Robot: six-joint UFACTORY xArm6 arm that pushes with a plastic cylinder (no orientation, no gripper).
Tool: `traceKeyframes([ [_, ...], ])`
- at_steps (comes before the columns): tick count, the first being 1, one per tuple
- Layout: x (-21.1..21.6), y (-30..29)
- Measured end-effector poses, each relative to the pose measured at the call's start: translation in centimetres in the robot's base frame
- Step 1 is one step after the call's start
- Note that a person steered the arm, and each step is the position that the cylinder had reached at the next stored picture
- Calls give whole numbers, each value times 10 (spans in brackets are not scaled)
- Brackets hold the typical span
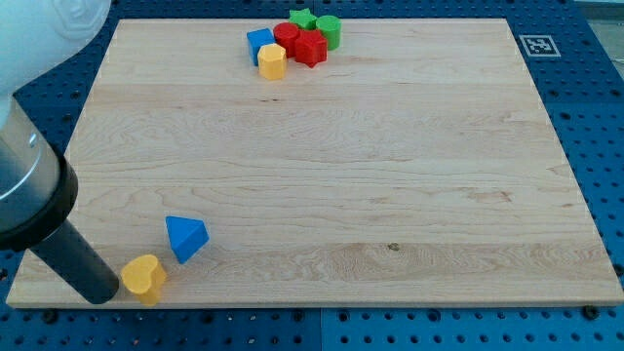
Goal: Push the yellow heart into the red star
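Camera view is showing the wooden table (322,175) with the yellow heart (144,278) sitting near the view's bottom left corner, while the red star (310,48) is lying far off at the view's top, packed into a cluster with a red cylinder (286,36), a blue block (259,44), a yellow block (272,60), a green star (302,19) and a green cylinder (328,30); a blue triangle (185,237) is resting just beside the heart, up and to the view's right of it. The heart is looking small, rigid and light, so it is likely sliding easily on the smooth wood and turning readily if pressed off-centre; the sensible place to bear on it is its lower left face, on the side away from the star, so that the push is running up and to the view's right; the blue triangle is standing close to that line and may be getting caught along the way. The arm is reaching in from the view's left, its dark rod slanting downward; the tool has no jaws to spread or press together, being a plain rod, and is pinching nothing; my tip (107,295) is sitting just left of the heart, seemingly touching it, though the contact is hard to confirm.
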State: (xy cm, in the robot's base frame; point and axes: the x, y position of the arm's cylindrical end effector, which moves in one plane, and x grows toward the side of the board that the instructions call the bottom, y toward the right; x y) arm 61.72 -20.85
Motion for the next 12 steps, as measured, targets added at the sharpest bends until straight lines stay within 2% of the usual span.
traceKeyframes([
  [3,0,22],
  [6,-3,81],
  [8,-29,107],
  [12,-30,201],
])
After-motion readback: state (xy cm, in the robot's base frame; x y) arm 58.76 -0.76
